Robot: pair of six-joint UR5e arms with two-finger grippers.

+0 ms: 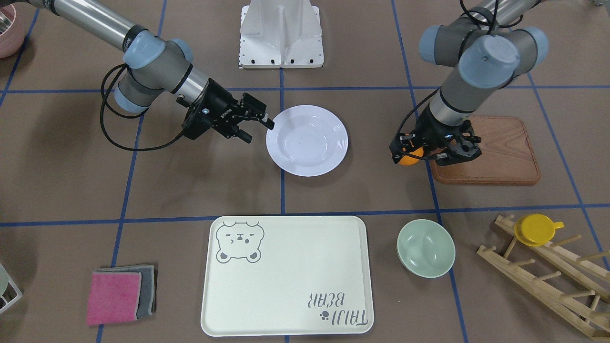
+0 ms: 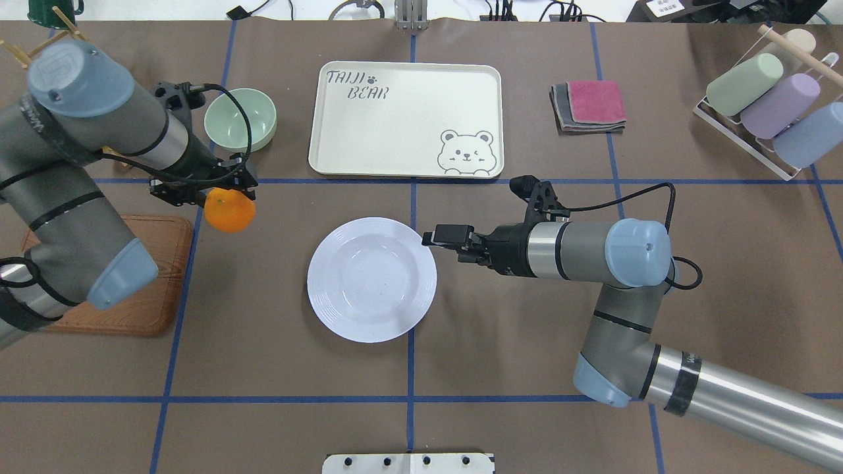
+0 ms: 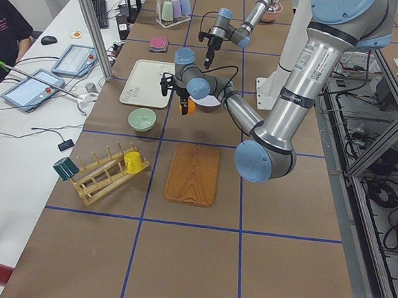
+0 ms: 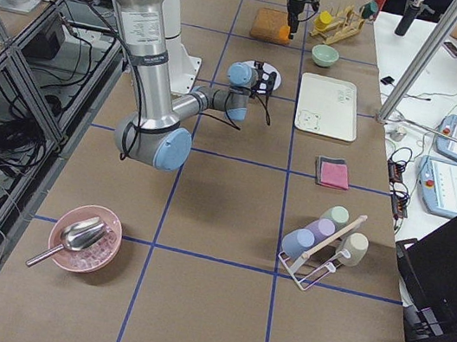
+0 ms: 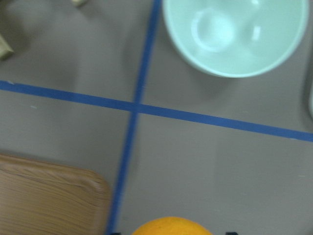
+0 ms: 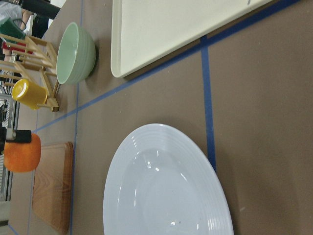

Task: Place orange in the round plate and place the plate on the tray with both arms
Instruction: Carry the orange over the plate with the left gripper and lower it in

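The orange (image 2: 229,210) hangs above the table with my left gripper (image 2: 224,196) shut on it from above, just off the wooden board's corner. It also shows in the front view as the orange (image 1: 411,157), and the right wrist view catches the orange (image 6: 22,152) at its left edge. The white round plate (image 2: 372,280) lies empty at the table's middle. My right gripper (image 1: 259,131) is open and low, its fingertips at the plate's (image 1: 307,140) rim on the robot's right side. The cream tray (image 2: 408,118) with the bear drawing lies empty beyond the plate.
A mint-green bowl (image 2: 239,120) sits beside the tray, close to the left gripper. The wooden board (image 1: 500,152) lies under the left arm. A wooden rack with a yellow cup (image 1: 538,228), folded cloths (image 1: 121,294) and a cup rack (image 2: 764,105) stand toward the table's edges.
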